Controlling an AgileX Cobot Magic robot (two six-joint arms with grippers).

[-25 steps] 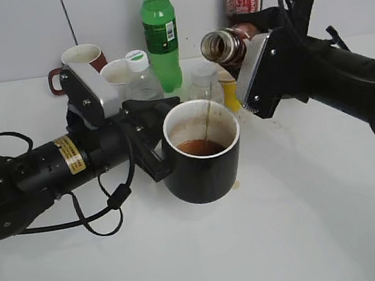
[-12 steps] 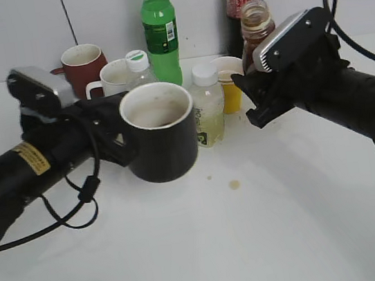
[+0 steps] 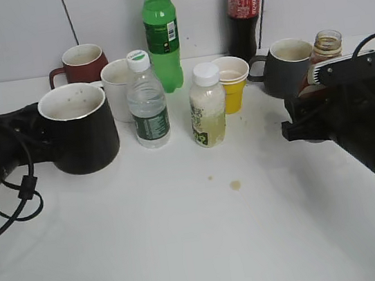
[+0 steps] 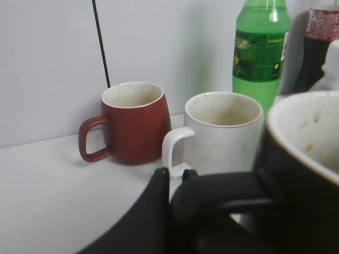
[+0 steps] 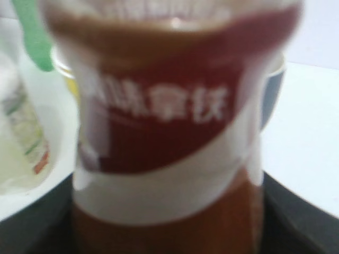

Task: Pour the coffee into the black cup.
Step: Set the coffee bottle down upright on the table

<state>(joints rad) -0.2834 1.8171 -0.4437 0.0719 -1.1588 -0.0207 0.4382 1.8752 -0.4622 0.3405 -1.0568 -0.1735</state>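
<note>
The left gripper (image 4: 177, 211) holds the black cup (image 3: 79, 128) by its handle, upright; beyond it stand a white mug (image 4: 222, 132) and a dark red mug (image 4: 132, 121). The right gripper (image 3: 310, 120) clasps the upright coffee bottle (image 3: 326, 47), a dark grey mug (image 3: 287, 65) just behind

Lower half of exterior frame: bare table (image 3: 189, 252), wide free lane btwn the arms, only small spill spots (image 3: 234, 185) at centre. Upper centre crowded: water bottle (image 3: 146, 101), milky bottle (image 3: 206, 107), yellow cup (image 3: 232, 82), green bottle (image 3: 160, 32), white mug (image 3: 118, 87) stand close together, blocking passage. Black cup (image 3: 79, 128) at left, coffee bottle (image 3: 323, 55) at right.
</note>
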